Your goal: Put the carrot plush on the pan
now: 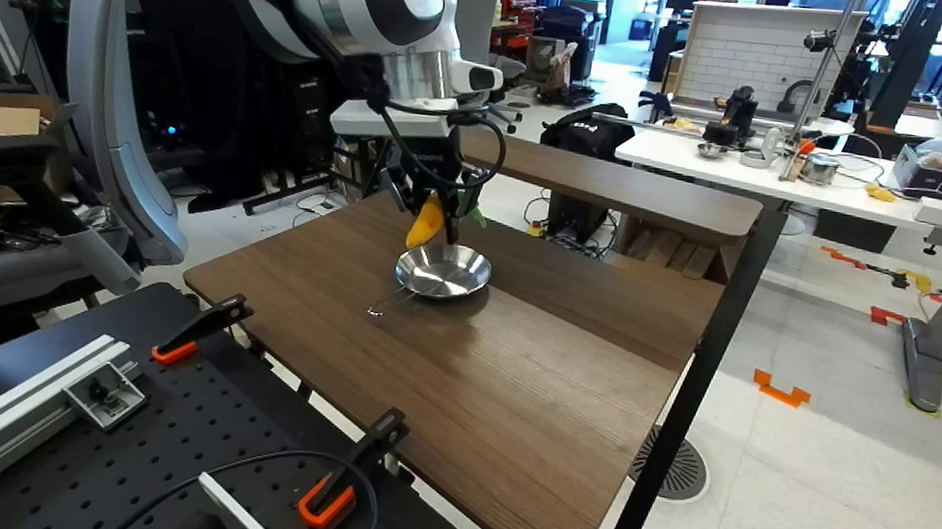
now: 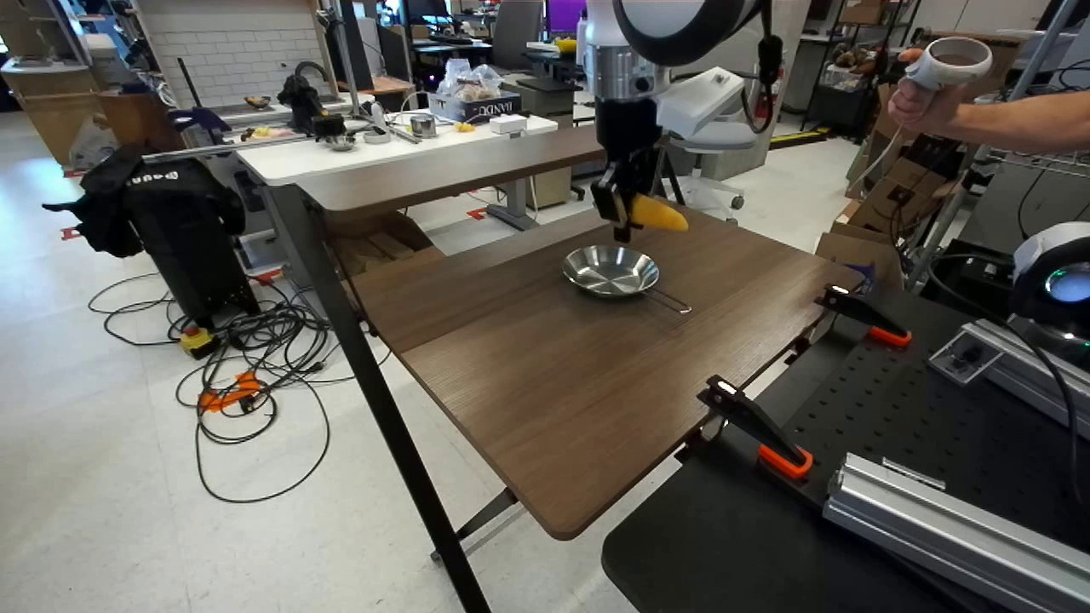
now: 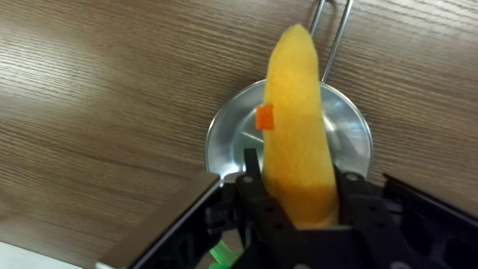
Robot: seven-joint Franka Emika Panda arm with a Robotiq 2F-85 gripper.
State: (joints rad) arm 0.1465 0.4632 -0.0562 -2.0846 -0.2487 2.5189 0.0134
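The carrot plush is orange-yellow, with a small orange tag on its side; it shows in both exterior views point(image 1: 426, 222) point(image 2: 660, 214) and in the wrist view point(image 3: 293, 112). Its green tuft point(image 3: 223, 254) shows partly below the jaws in the wrist view. My gripper point(image 3: 295, 168) is opening around the plush near its thick end; the gripper also shows in both exterior views point(image 1: 435, 207) point(image 2: 624, 223). The plush hangs above the shiny silver pan point(image 1: 442, 272), its pointed end toward the pan's wire handle. The pan point(image 2: 610, 272) sits upright on the table; the plush hides its middle in the wrist view point(image 3: 351, 130).
The pan rests on a brown wooden table point(image 1: 526, 408). Black clamps with orange pads point(image 1: 328, 497) point(image 2: 783, 460) grip a black perforated board point(image 2: 945, 400) at the table's near edge. A raised wooden shelf point(image 1: 617, 183) stands along the far side.
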